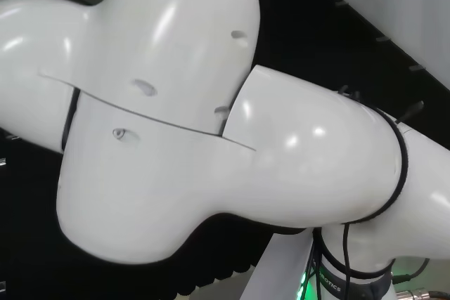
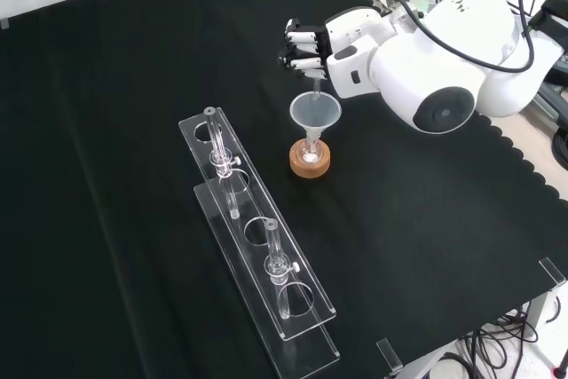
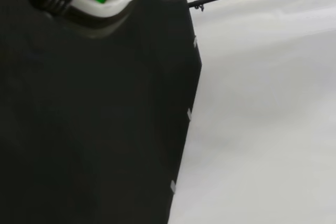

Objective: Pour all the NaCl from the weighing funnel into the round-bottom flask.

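Robot hand (image 2: 306, 49): front view, near top, fingers curled, apparently pinching thin clear piece, likely weighing funnel (image 2: 320, 86), angled down toward wide funnel (image 2: 315, 114); grip not plain.
Wide funnel: seated in neck of round flask (image 2: 311, 153).
Flask: upright on cork ring (image 2: 311, 163), mid worktop (image 2: 133, 86).
Clear rack (image 2: 257, 246): left of flask, holds two small glass pieces.
Step judged: pouring salt, in progress.
Next move calls for: steeper tilt, spout held over funnel mouth, until emptied.
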You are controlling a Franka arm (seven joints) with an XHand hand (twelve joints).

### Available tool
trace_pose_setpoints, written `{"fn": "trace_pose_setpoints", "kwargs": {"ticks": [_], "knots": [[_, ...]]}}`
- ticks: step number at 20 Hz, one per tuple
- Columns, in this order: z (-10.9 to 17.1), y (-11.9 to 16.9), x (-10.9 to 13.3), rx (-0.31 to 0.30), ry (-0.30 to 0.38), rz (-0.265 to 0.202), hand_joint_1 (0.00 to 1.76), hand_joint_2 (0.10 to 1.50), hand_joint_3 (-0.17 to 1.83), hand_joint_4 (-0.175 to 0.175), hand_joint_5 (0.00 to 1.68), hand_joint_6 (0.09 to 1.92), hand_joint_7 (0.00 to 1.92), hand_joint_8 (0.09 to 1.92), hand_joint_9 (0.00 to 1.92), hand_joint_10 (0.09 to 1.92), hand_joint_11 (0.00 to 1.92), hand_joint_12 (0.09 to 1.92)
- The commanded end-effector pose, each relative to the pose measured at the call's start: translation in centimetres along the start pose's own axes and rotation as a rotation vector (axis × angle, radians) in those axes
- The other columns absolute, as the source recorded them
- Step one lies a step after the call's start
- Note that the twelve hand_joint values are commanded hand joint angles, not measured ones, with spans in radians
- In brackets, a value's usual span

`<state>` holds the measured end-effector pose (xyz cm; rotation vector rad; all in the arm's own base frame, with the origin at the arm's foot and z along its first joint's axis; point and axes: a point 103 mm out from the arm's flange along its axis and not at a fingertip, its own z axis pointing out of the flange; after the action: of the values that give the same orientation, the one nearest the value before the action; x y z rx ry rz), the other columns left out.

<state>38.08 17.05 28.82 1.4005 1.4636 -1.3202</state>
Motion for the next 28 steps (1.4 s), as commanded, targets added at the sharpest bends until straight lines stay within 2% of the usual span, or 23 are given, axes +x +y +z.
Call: {"fn": "trace_pose_setpoints", "kwargs": {"ticks": [1,5,11,17,19,25,28], "knots": [[-0.5,0.0,0.1,-0.013,-0.037,0.001,1.12,0.67,0.62,0.175,1.28,0.65,0.61,0.66,1.03,0.26,0.86,1.02],[-0.9,-0.1,0.1,-0.025,-0.036,0.000,1.12,0.67,0.62,0.175,1.28,0.64,0.61,0.66,1.03,0.26,0.86,1.02],[-0.8,0.0,0.1,-0.013,-0.025,-0.003,1.12,0.67,0.63,0.175,1.28,0.64,0.61,0.66,1.03,0.26,0.87,1.01],[0.2,-0.2,-0.6,-0.032,0.050,-0.007,1.12,0.67,0.63,0.175,1.28,0.64,0.61,0.66,1.03,0.26,0.87,1.01],[0.6,-0.3,-1.0,-0.022,0.105,-0.009,1.12,0.67,0.63,0.175,1.28,0.64,0.61,0.66,1.03,0.26,0.87,1.01],[2.0,0.1,-2.5,0.037,0.413,-0.051,1.12,0.67,0.63,0.175,1.28,0.64,0.61,0.66,1.03,0.26,0.87,1.01],[2.6,0.4,-3.1,0.045,0.495,-0.061,1.12,0.67,0.63,0.175,1.28,0.64,0.61,0.66,1.03,0.26,0.87,1.01]]}}
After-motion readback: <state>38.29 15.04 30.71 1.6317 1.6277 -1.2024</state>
